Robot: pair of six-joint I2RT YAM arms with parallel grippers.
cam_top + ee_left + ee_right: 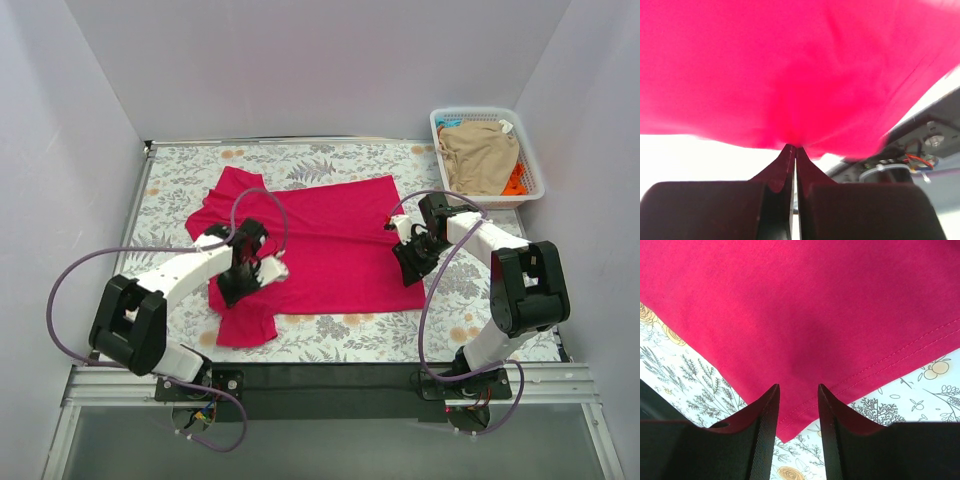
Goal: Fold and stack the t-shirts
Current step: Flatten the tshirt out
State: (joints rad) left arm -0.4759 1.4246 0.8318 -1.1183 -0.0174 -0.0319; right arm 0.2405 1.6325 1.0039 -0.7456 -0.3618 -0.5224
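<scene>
The crimson-pink t-shirt [330, 245] lies spread on the floral table, its left sleeve area bunched near the front. My left gripper [240, 283] is shut on the shirt's left side; in the left wrist view the gripper [794, 146] pinches a lifted fold of the pink cloth [790, 70]. My right gripper [410, 268] is open at the shirt's right front corner. In the right wrist view the gripper [798, 386] straddles the hemmed corner [790, 425], which lies flat between the fingers. A tan-beige t-shirt [478, 155] and some orange cloth [515, 181] lie in the basket.
A white lattice basket [535, 170] stands at the table's back right corner. The floral table cover [350, 335] shows around the shirt. White walls close in the left, back and right. A black bar runs along the near edge.
</scene>
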